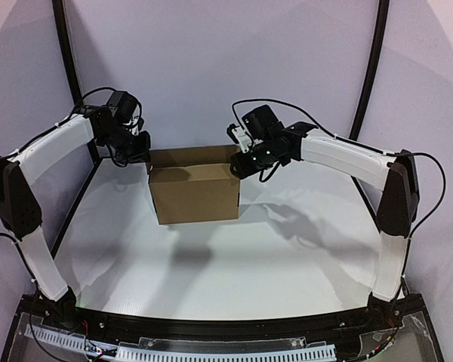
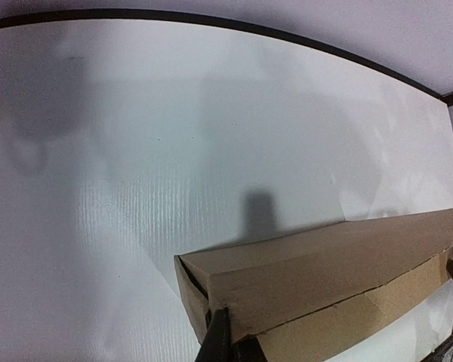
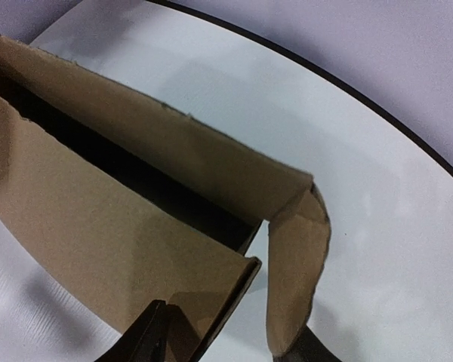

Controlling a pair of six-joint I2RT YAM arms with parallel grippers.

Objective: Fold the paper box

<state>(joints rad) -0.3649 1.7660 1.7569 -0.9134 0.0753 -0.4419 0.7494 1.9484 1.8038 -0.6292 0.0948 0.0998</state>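
Top external: one paper box (image 1: 194, 192), left fingers (image 1: 140, 154) clenched on it, right fingers (image 1: 241, 164) parted.

Lab test cell: white table (image 1: 211, 271), pale backdrop (image 1: 211, 60), bolted arms

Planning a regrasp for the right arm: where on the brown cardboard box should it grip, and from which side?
Grip the loose end flap at the brown cardboard box's right end, coming from above at that end. It stands free of the walls as a thin upright edge, thin enough for the jaws to straddle.
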